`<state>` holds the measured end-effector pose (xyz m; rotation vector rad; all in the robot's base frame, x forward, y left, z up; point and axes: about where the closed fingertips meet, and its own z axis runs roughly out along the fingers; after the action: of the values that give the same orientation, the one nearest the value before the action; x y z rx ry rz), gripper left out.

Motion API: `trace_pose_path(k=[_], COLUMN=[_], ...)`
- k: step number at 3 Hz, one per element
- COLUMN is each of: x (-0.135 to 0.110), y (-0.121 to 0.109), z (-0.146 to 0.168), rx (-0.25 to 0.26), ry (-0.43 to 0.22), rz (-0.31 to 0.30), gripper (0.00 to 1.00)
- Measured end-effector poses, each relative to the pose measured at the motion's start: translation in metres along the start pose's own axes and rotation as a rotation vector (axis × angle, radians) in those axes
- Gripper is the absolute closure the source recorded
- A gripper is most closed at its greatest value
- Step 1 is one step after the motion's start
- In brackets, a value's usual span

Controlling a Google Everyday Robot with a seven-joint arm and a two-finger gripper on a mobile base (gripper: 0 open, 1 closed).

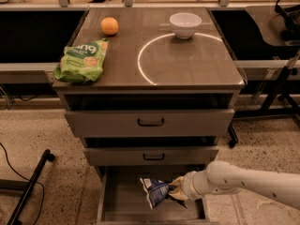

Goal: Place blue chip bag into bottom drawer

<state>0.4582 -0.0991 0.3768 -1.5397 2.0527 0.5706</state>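
The blue chip bag [153, 191], navy with white edges, sits inside the open bottom drawer [123, 203], low in the camera view. My gripper [174, 190] reaches in from the right on a white arm and is shut on the bag's right edge. The bag hangs just above or on the drawer's grey floor; I cannot tell which. The two upper drawers with black handles are slightly pulled out above it.
On the cabinet top lie a green snack bag [82, 60], an orange [109, 26] and a white bowl [185, 24]. A black stand leg [29, 186] lies on the floor at left. Dark table frames stand at right.
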Motion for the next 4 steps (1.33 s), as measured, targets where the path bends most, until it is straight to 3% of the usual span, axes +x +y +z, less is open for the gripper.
trace_pose_path(k=[1, 2, 4], x=[0.035, 0.052, 0.06], y=[-0.019, -0.027, -0.031], z=[0.041, 0.067, 0.087], rx=[-0.019, -0.042, -0.042], ry=[0.011, 0.023, 0.028], rz=[0.069, 0.108, 0.137], gripper=[1.0, 0.97, 0.51])
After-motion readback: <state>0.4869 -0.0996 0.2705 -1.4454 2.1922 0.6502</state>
